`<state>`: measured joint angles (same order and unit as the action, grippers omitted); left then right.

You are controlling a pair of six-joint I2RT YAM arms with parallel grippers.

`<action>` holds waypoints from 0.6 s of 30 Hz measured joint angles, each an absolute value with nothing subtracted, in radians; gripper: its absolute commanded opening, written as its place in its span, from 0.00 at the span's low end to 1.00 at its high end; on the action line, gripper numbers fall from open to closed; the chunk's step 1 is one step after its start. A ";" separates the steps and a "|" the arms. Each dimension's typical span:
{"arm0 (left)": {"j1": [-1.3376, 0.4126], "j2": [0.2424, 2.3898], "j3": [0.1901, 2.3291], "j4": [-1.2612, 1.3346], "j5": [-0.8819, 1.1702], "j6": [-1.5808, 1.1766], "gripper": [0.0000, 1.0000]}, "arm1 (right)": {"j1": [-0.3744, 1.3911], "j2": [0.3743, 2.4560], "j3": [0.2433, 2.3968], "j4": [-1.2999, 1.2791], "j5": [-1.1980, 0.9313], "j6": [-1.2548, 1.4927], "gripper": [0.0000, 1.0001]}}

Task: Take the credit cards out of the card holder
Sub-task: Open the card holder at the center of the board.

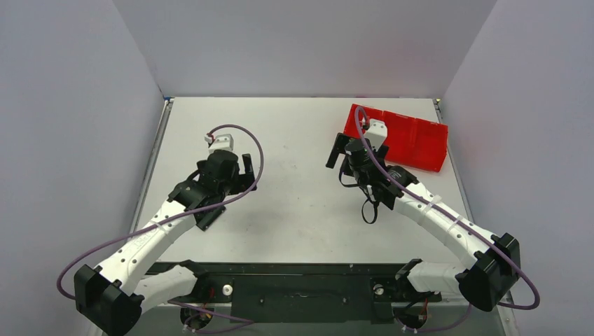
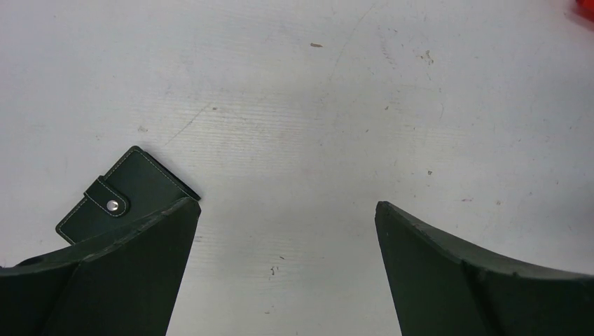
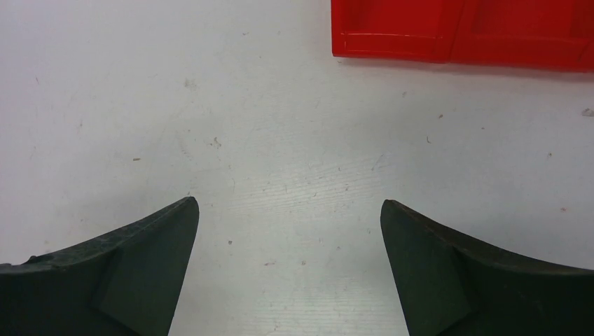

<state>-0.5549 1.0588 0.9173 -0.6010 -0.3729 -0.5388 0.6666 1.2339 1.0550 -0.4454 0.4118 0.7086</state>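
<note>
The left pincer [image 2: 285, 204] and right pincer [image 3: 288, 203] gape released, the snap-fastened card holder [image 2: 129, 189] lying beside the left.

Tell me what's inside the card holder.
Nothing inside shows. The card holder lies flat on the table, its snap strap fastened, so any cards are covered. A finger of the open left gripper also hides its near corner in the left wrist view.
</note>
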 measured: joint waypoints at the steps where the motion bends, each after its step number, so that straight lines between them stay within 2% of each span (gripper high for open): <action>1: -0.555 1.056 0.917 -0.601 -0.376 -0.539 0.98 | 0.666 1.234 1.055 -0.445 0.412 0.708 0.99; 18: -0.554 1.028 0.917 -0.661 -0.460 -0.587 0.98 | 0.660 1.234 1.055 -0.445 0.409 0.692 0.98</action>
